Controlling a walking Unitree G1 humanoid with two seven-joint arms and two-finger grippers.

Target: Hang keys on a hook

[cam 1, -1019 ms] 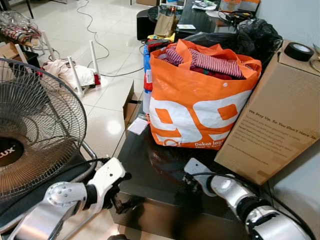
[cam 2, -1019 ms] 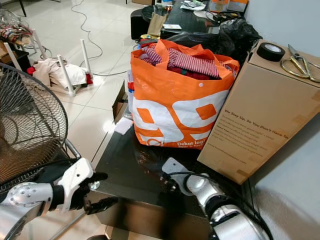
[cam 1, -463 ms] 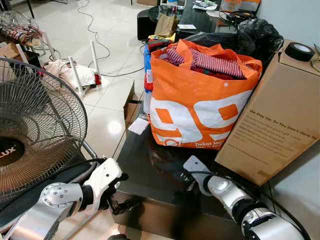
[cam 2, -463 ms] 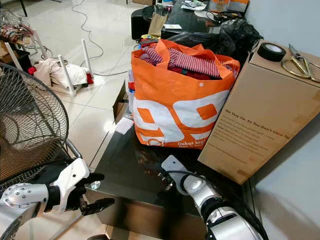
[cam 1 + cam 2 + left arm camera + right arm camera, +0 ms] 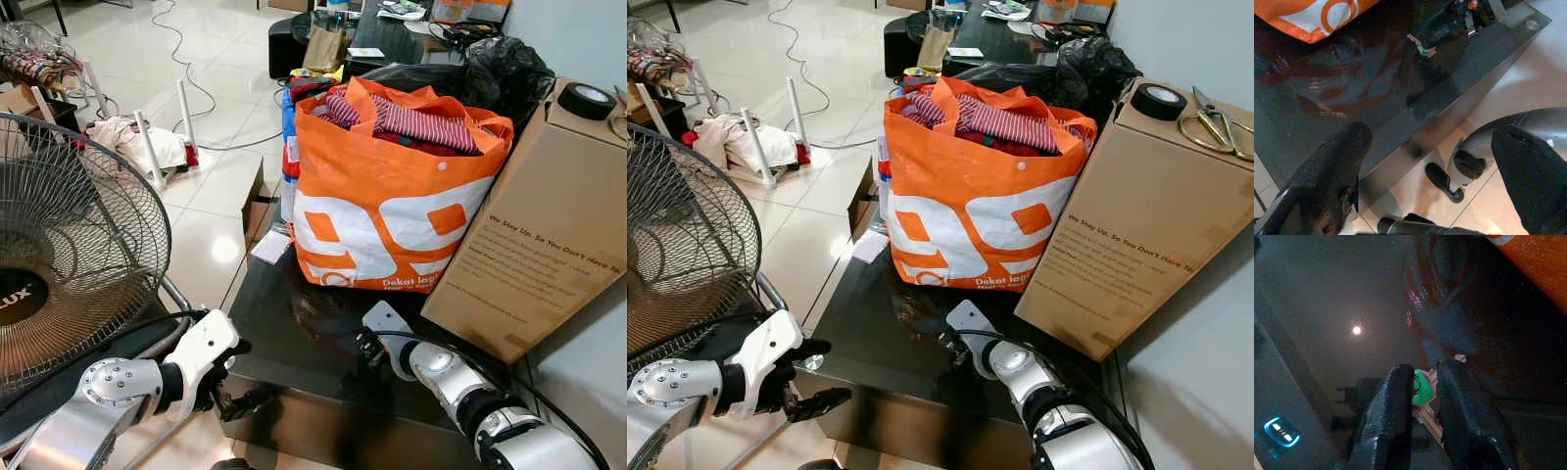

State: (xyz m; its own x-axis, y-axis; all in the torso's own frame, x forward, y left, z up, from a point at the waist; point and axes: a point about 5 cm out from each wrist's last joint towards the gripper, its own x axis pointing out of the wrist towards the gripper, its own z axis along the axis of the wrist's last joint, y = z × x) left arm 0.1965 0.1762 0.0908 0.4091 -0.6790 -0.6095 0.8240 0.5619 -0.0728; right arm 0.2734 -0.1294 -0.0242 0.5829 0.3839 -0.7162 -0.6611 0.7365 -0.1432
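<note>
A small bunch of keys with a green cap (image 5: 1421, 387) is pinched between the two black fingers of my right gripper (image 5: 1426, 374). That gripper (image 5: 368, 345) is low over the dark glass table (image 5: 294, 304), just in front of the orange bag. The left wrist view shows the keys (image 5: 1422, 47) sticking out of its fingertips, just above the glass. My left gripper (image 5: 235, 384) hangs open beside the table's front left corner, with nothing between its fingers (image 5: 1334, 166).
An orange shopping bag (image 5: 392, 206) stuffed with clothes stands on the table. To its right is a tall cardboard box (image 5: 539, 255) with a tape roll (image 5: 586, 100) and scissors (image 5: 1215, 122) on top. A standing fan (image 5: 69, 264) is close on the left. Cables lie on the tiled floor.
My right gripper has shifted slightly toward the orange bag with the keys in it. The left arm shifted a little a second ago and has since held still.
</note>
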